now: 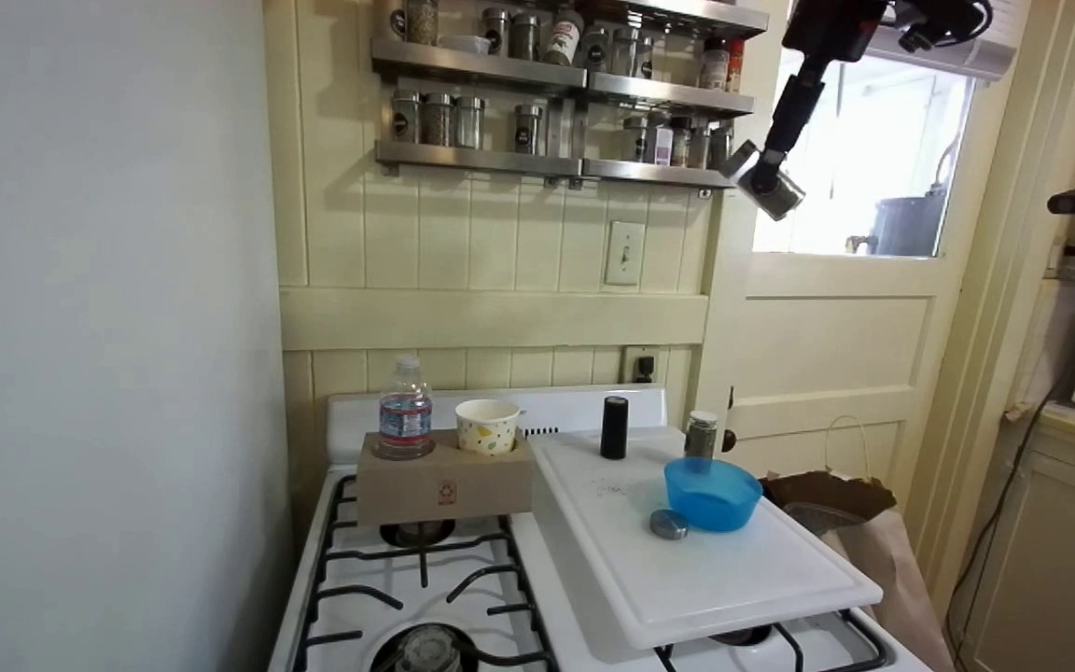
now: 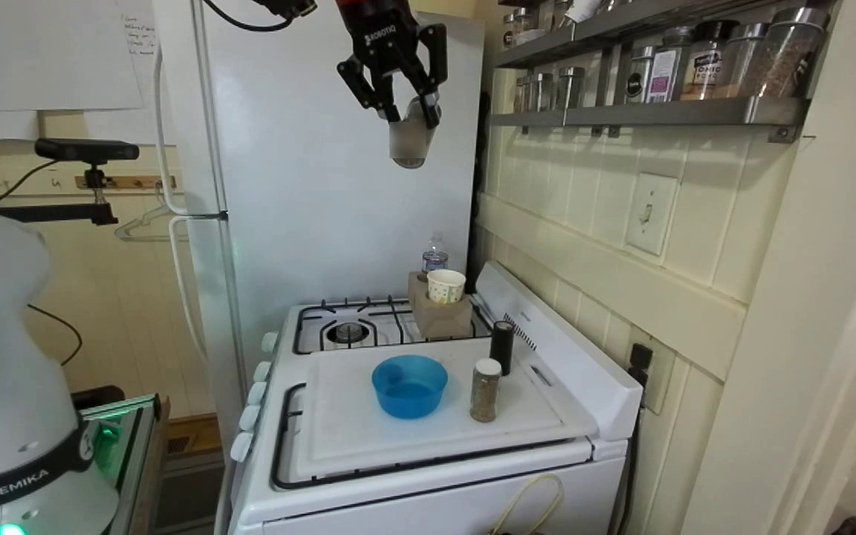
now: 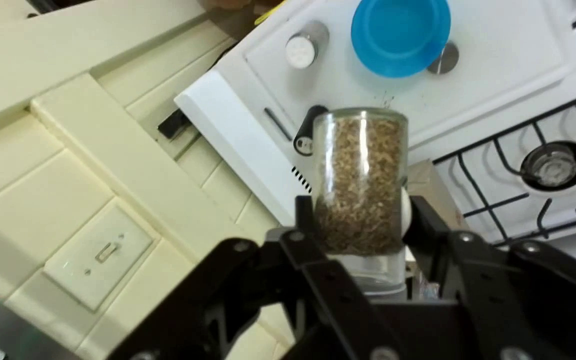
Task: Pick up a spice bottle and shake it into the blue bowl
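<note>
Gripper (image 3: 362, 214) at the bottom of the wrist view clasps a jar (image 3: 361, 172) near mid-frame; the bowl (image 3: 399, 64) sits at the top, right of centre.

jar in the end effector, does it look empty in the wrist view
No, the wrist view shows brown flaky contents through the clear glass of the jar gripped by the end effector.

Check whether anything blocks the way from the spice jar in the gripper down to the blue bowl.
Nothing visible stands between the held spice jar and the blue bowl. The white-capped jar stands beside the bowl, apart from it, so a low approach from that side might clip it.
</note>
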